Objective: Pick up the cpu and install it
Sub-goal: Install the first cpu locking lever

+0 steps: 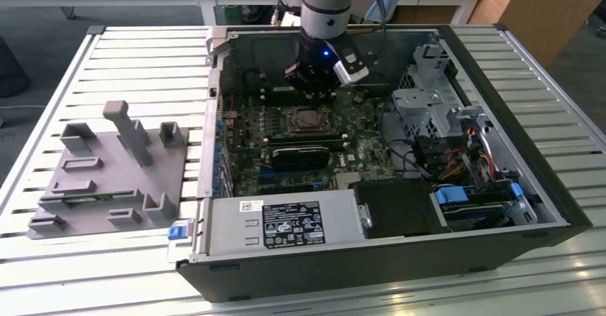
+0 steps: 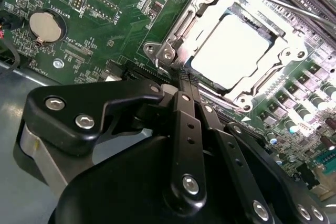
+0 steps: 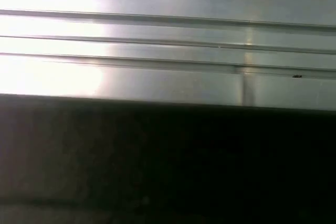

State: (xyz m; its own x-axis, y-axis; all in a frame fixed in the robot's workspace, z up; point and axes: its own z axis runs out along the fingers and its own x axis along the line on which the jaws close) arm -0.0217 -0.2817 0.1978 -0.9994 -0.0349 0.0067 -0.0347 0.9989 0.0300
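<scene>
The cpu, a flat square chip with a silver-grey top, lies inside the metal-framed socket on the green motherboard. In the exterior view the socket sits in the middle of the open computer case, and my gripper hangs just above its far edge. In the second wrist view the two black fingers run side by side and meet at the gripper tip, shut with nothing between them, just short of the socket frame's corner.
A black heatsink block lies on the board nearer than the socket. The power supply, drive cage and cables crowd the case. A grey parts fixture stands on the slatted table. A coin battery sits on the board.
</scene>
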